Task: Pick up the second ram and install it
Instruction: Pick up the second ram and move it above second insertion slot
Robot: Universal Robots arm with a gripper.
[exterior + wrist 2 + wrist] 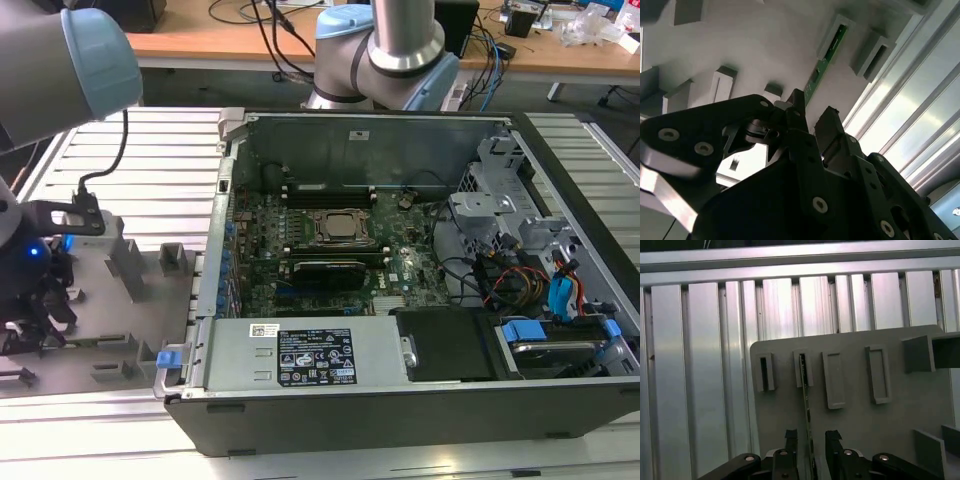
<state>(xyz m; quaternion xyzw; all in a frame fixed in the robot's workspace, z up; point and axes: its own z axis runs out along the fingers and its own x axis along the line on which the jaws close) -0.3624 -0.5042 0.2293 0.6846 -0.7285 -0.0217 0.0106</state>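
My gripper (pixel 811 439) is open by a narrow gap. The second ram (pixel 807 405) stands on its edge inside this gap, with one finger on each side and a little space to both. In the second wrist view my fingertips (pixel 797 105) are at the near end of the green strip. The far end of the ram sits in a small slot block (pixel 803 369) on the grey holder plate (pixel 865 450). The plate lies on the ribbed aluminium table (pixel 690 365). In the exterior view the plate is just beside the open computer case (pixel 400 425), at the exterior view's left of it, and apart from the motherboard (pixel 400 265).
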